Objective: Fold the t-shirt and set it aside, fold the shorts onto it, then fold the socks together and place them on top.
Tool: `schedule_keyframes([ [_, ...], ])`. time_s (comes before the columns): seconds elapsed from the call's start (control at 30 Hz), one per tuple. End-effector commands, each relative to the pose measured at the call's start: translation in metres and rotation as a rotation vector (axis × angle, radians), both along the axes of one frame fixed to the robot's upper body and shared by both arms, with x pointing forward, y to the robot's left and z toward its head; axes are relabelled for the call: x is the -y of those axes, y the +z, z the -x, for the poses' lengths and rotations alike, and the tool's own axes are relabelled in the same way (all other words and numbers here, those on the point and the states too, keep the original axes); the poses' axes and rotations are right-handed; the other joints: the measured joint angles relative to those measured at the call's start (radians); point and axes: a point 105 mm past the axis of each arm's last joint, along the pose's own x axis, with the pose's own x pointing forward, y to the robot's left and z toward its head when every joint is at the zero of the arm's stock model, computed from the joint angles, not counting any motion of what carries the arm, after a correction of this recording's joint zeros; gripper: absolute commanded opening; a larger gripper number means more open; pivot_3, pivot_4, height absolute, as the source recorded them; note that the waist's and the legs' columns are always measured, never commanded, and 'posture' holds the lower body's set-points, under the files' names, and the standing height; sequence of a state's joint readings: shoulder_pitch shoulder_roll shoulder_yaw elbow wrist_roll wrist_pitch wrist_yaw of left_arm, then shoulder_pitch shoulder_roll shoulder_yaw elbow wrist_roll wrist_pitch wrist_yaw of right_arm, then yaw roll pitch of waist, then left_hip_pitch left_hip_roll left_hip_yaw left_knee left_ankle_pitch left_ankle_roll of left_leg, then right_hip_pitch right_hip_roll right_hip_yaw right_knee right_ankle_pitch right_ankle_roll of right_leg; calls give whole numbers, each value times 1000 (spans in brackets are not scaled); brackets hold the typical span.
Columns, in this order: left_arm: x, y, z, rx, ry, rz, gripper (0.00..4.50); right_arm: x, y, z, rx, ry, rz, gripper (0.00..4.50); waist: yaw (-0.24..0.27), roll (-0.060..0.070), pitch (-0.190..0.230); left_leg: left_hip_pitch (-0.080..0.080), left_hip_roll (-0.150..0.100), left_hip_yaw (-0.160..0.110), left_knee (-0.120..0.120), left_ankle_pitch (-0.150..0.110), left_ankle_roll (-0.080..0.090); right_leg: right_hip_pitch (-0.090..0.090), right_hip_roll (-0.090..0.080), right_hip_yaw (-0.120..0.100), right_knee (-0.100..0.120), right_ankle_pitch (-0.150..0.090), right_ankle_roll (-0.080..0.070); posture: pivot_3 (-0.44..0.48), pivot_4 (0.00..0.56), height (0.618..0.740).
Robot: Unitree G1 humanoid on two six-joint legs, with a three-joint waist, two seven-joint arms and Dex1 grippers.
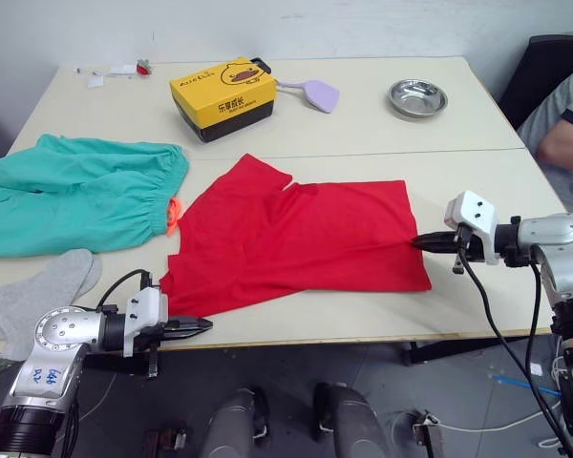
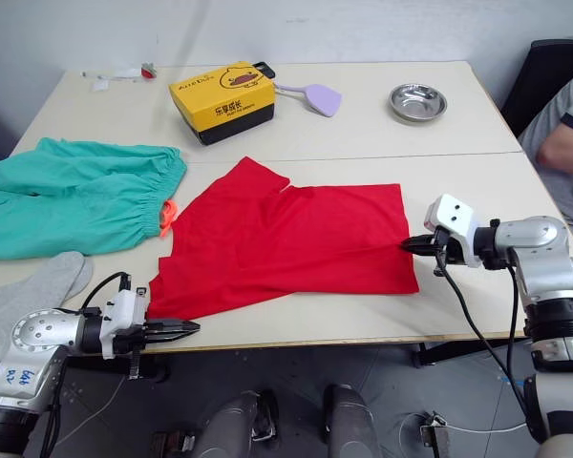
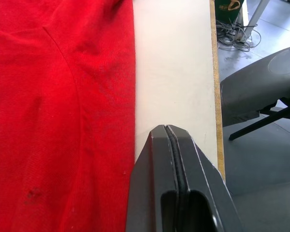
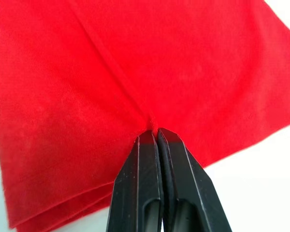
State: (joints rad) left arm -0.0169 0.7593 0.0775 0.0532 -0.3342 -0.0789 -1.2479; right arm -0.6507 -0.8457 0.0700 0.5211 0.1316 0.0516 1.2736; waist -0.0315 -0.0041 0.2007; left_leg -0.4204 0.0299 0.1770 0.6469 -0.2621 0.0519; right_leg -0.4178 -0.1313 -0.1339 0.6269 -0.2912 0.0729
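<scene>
Right end effector (image 2: 408, 244): fingers pressed together, pinching the right edge of the t-shirt (image 2: 286, 248), cloth puckered at the tips.
Left end effector (image 1: 202, 325): fingers pressed together, empty, at the bench (image 1: 382, 124) front edge just beside the shirt's near left corner.
T-shirt: folded, mid-bench.
Shorts (image 1: 76, 191): spread flat, left of the shirt.
Socks (image 1: 38, 291): front left, near the shorts.
Yellow box (image 1: 222, 97), steel bowl (image 1: 416, 96): far side.

Two beige tables (image 1: 458, 105) pushed together, white wall (image 1: 315, 24), grey floor (image 1: 439, 391)
</scene>
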Motion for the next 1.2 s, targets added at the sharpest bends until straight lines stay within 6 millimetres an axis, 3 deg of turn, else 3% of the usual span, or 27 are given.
schedule_keyframes([
  [0.03, -5, -3, 4, -13, 7, -14, 0, -2, 10, -4, 46, 15, 3, 53, 0, 0, 0, 0, 0, 0, 0, 0, 0, 0, 0, 0, 0, 0, 0, 0, 150, 740],
  [0.2, -4, -1, 4, -7, 6, -3, 0, 0, 16, -9, 101, 37, 44, 53, -1, 0, 0, 0, 0, 0, 0, 0, 0, 0, 0, 0, 0, 0, 0, 0, 150, 740],
  [0.37, 7, 32, -6, 37, 63, 208, 0, 2, 16, -10, 95, 44, 54, 53, -2, 0, 0, 0, 0, 0, 0, 0, 0, 0, 0, 0, 0, 0, 0, 0, 150, 740],
  [0.43, 7, 34, -9, 36, 91, 216, 0, 4, 14, -9, 91, 46, 59, 53, 1, 0, 0, 0, 0, 0, 1, 0, 0, 0, 0, 0, 1, 0, 0, 0, 150, 740],
  [0.7, -13, -10, -6, -39, 166, -49, 0, 7, 12, -10, 105, 45, 94, 53, -2, 0, 0, 0, 0, 0, 1, 1, 0, 1, 1, -1, 1, 0, 0, 0, 150, 740],
  [0.97, -18, -24, -2, -102, 183, -91, 0, 7, 16, -21, 180, 44, 143, 53, -5, 4, -2, 3, 0, 0, 0, 1, -1, 2, 1, 0, 1, 0, 0, 0, 150, 740],
  [1.2, -16, -26, 4, -118, 170, -87, 0, -7, 21, -31, 277, 64, 134, 53, -7, 5, -2, 7, 0, 0, -2, 1, -2, 5, 1, 1, 1, 0, 0, 0, 150, 740],
])
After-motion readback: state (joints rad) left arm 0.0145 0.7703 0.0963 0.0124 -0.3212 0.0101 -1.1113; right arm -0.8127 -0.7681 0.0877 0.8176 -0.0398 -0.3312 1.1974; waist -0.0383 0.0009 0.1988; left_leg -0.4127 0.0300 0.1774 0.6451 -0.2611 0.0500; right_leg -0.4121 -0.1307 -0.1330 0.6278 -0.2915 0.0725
